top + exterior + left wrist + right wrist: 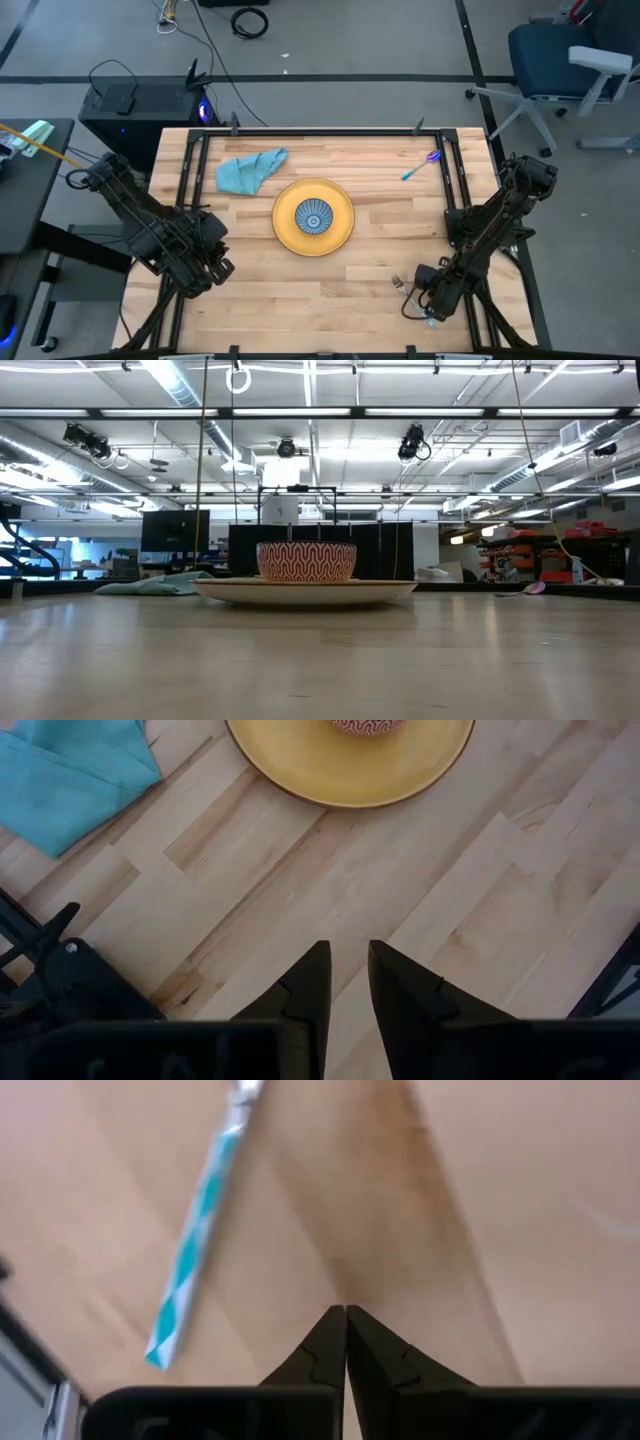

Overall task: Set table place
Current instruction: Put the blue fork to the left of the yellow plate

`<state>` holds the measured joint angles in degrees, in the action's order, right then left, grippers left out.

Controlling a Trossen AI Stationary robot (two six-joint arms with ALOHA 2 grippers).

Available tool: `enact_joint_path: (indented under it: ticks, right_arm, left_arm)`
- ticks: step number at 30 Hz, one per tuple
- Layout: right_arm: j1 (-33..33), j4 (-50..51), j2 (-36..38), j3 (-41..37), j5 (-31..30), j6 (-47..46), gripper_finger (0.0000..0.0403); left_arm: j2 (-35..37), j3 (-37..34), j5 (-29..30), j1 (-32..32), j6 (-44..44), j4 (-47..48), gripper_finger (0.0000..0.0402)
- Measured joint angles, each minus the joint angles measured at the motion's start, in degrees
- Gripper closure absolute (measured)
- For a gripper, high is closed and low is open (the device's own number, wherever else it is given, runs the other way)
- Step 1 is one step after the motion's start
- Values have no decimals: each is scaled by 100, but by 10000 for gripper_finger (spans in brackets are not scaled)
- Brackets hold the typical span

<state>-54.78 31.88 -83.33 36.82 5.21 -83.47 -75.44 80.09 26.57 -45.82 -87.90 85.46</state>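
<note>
A yellow plate lies at the middle of the wooden table, and a patterned bowl stands on it; both also show in the low view, the bowl on the plate. A teal cloth lies crumpled at the far left. A utensil with a blue-and-white handle lies flat at the near right. My left gripper is at the near left, a little open and empty, pointing toward the plate. My right gripper is at the near right, shut and empty, close to the utensil.
A black rail frame edges the table. The utensil's handle shows ahead of my right gripper's fingers. The cloth lies beyond my left gripper. A dark side desk stands off the table's left and an office chair off the far right.
</note>
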Motion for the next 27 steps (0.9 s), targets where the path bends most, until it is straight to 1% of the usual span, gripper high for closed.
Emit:
enact_joint_path:
  ticks: [3, 9, 14, 18, 23, 27]
  right_arm:
    - [-2, -252, 2, 0, 4, 252, 386]
    - [-4, -644, -63, 0, 37, 143, 389]
    - [-4, -1179, -400, -2, 155, 123, 399]
    - [95, -1336, -680, 54, 308, 123, 395]
    - [374, -1397, -766, 224, 420, 686, 392]
    - [684, -1576, -854, 303, 260, 1170, 399]
  left_arm:
    - [0, -2, 0, 0, -2, -20, 325]
    - [0, -1, -2, -2, -1, -140, 328]
    - [0, -2, 0, -2, 0, -211, 322]
    - [-4, 0, -2, -2, -2, -243, 324]
    - [-4, 0, -2, -2, 2, -244, 330]
    - [-4, 0, -3, -2, 0, -247, 329]
